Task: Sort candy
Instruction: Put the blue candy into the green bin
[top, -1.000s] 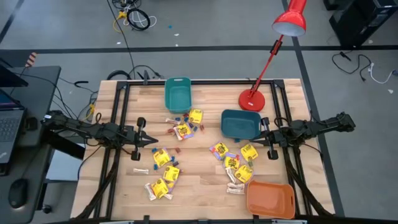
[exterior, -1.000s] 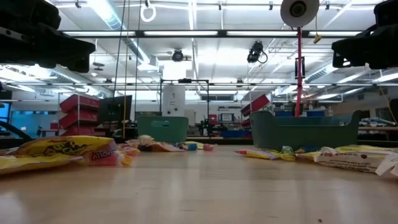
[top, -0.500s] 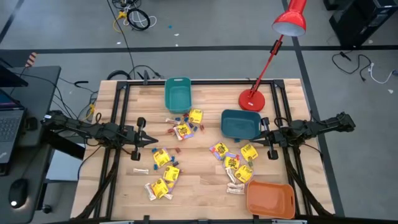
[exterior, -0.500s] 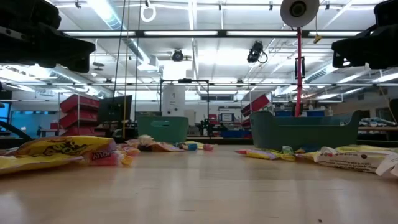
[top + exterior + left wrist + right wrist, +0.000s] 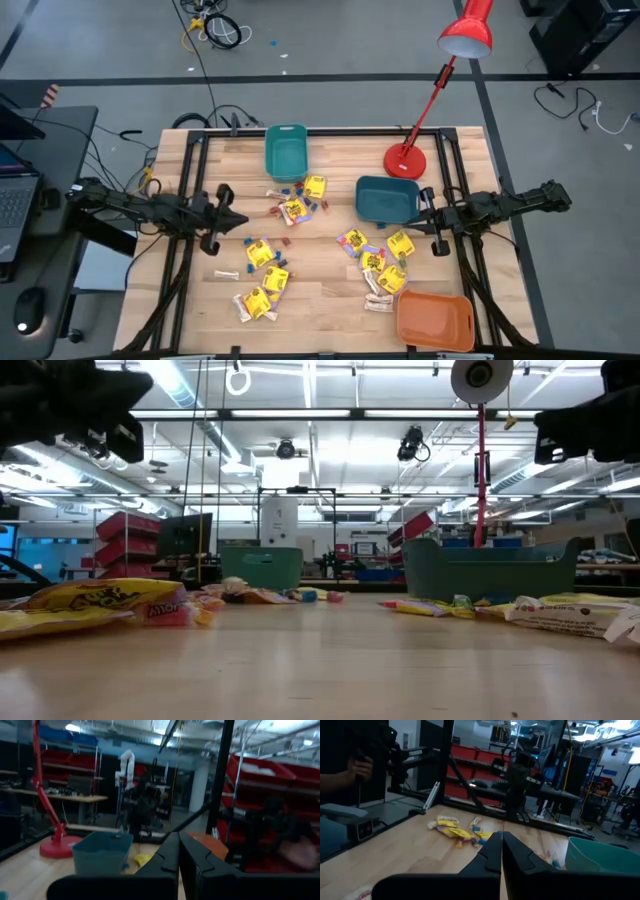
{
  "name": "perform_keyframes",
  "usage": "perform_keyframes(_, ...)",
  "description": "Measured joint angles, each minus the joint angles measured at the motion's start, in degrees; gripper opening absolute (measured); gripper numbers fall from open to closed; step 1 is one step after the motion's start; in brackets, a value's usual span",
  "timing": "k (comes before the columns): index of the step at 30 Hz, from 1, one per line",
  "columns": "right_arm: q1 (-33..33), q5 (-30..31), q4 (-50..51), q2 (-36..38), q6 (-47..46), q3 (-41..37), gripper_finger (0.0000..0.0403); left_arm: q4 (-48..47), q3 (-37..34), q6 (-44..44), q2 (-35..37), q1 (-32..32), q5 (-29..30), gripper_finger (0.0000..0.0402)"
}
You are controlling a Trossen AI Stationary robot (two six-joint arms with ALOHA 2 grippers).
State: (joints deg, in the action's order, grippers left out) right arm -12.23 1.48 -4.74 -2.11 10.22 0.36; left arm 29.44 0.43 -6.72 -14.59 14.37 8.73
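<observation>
The candy is scattered loose over the wooden surface in three rough clusters: one just in front of the teal bin, one toward the left with yellow packets and a pale stick, and one between the darker teal bin and the orange bin. No piece is seen inside any bin, so the sorting is judged barely begun.

The left gripper is held above the surface at the left side, jaws closed on nothing. The right gripper is held at the right side, just beside the darker teal bin, jaws likewise closed and empty. In both wrist views the fingers are seen pressed together.

The packets are judged light, thin and crinkly; they are likely to slide on the wood when nudged, and a flat-lying one is best taken by a raised edge or pinched across its narrow width. The small coloured pieces are judged hard and slick, easily flicked away, so a centred pinch from straight above is called for. The pale sticks are best gripped across the middle. Where pieces overlap, two may be lifted at once. The jaws must be opened before any descent.
</observation>
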Motion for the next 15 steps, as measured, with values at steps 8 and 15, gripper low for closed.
perform_keyframes(8,0.0,0.02,0.0,-0.02,0.03,0.0,0.0003,12.09,-0.01,-2.7,0.02,0.0,0.02,0.0008)
perform_keyframes(15,0.0,0.41,-3.53,-0.02,-0.04,0.0,0.0003,13.8,-0.02,-3.22,0.0,0.0,0.01,0.0008)
